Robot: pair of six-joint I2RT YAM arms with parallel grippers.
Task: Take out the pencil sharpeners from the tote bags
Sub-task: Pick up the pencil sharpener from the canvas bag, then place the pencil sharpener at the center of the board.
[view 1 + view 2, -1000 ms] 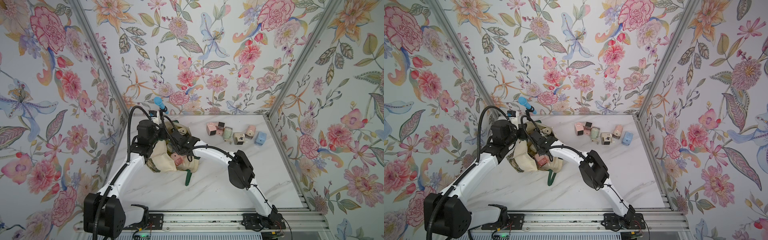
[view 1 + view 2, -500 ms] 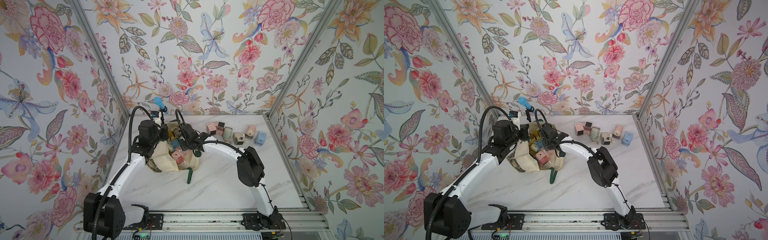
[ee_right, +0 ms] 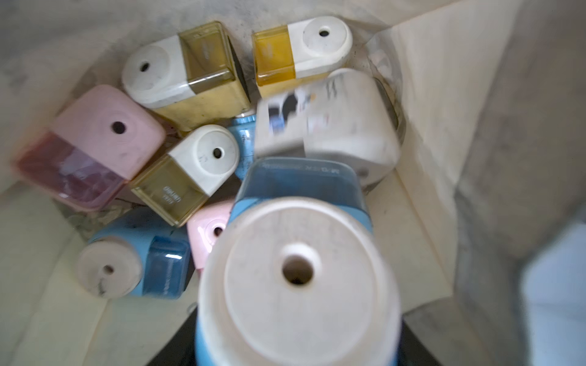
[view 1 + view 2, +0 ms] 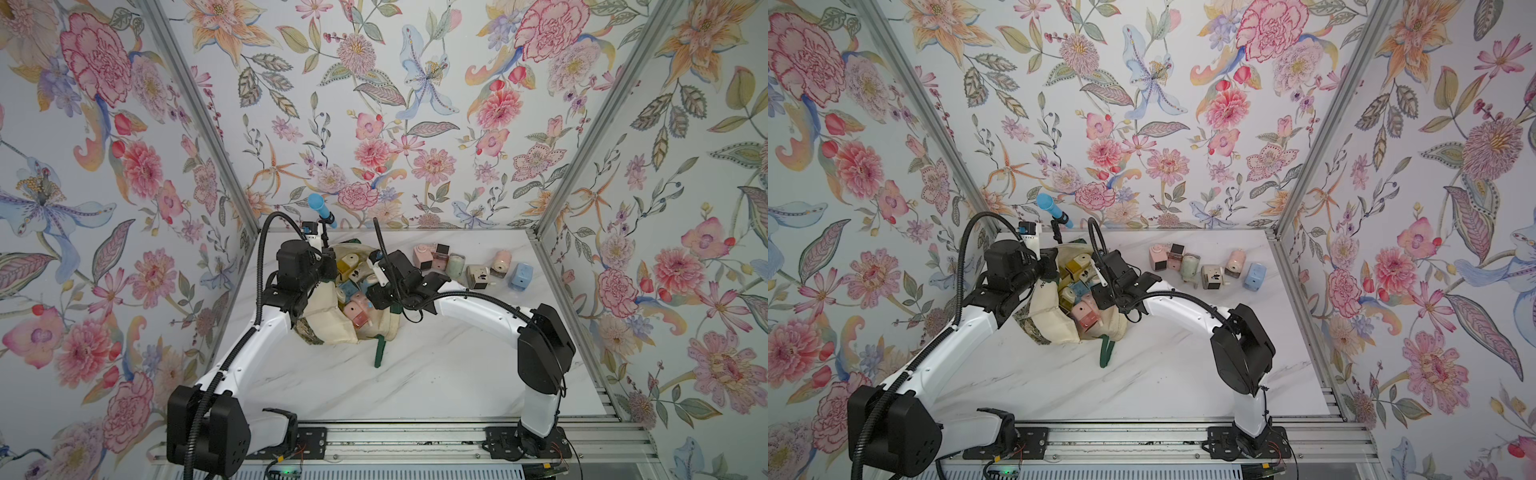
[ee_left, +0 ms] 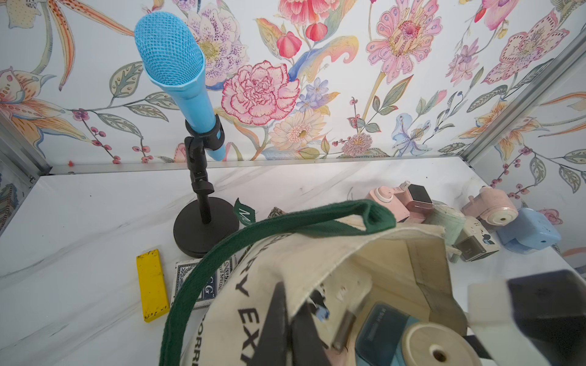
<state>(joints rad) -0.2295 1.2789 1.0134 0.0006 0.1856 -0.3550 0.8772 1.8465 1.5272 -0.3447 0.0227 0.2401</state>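
The tote (image 4: 328,322) lies slumped on the table (image 4: 415,386), left of centre, with its mouth gaping open. The left jaws are clenched on the tote's rim at its left side. In the left wrist view the dark fingers (image 5: 279,317) pinch the lettered canvas edge.

The right jaws reach into the mouth and grasp a blue sharpener (image 3: 298,269) by its sides. Its round cream face with the pencil hole points at the right wrist camera and hides most of the jaws.

Beyond it, inside the tote, is a pile of sharpeners (image 3: 190,171) in pink, blue, white and cream with yellow bins, lying at all angles and touching one another.

Six loose sharpeners (image 4: 478,276) stand or lie in a ragged row on the table at the back right, well apart from the tote. They are pink, green, cream and blue.

One green strap (image 4: 379,353) trails from the tote onto the table toward the front. Another strap arches over the held rim.

A blue microphone (image 5: 171,54) stands on a black stand at the back left. A yellow bar (image 5: 152,285) and a card deck (image 5: 190,279) lie flat just beside its base.
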